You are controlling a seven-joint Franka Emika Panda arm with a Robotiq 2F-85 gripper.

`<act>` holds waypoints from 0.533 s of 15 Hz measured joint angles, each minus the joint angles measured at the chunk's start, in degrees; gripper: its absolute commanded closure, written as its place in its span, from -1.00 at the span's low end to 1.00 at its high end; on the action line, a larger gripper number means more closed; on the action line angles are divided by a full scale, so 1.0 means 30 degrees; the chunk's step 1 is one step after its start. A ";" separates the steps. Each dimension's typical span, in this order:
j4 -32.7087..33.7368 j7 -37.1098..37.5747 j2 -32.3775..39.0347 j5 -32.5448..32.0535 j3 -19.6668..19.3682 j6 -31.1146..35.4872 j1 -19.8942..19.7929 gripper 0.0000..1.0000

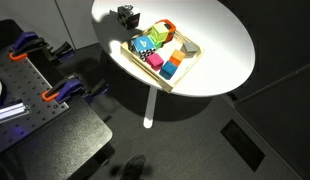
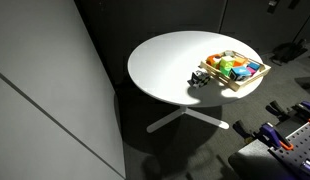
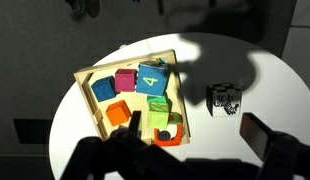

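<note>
A round white table point(image 1: 215, 30) holds a wooden tray point(image 3: 83, 85) of coloured blocks: a blue one marked "4" point(image 3: 152, 77), a magenta one point(image 3: 125, 81), an orange one point(image 3: 118, 113) and a green one point(image 3: 158, 107). A small black-and-white cube point(image 3: 226, 98) sits on the table beside the tray. The tray point(image 1: 188, 66) point(image 2: 241, 84) and the cube point(image 1: 127, 16) point(image 2: 200, 78) show in both exterior views. My gripper point(image 3: 195, 125) is open and empty. It hangs well above the table, over the gap between tray and cube. It does not show in either exterior view.
The table stands on a white pedestal point(image 1: 149, 105) over a dark floor. A workbench with orange and blue clamps point(image 1: 60, 93) point(image 2: 280, 135) stands close to the table. A grey partition point(image 2: 45, 90) is at one side.
</note>
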 measured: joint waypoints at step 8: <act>0.0049 -0.0005 0.1216 0.0031 -0.0476 0.0288 -0.0116 -1.00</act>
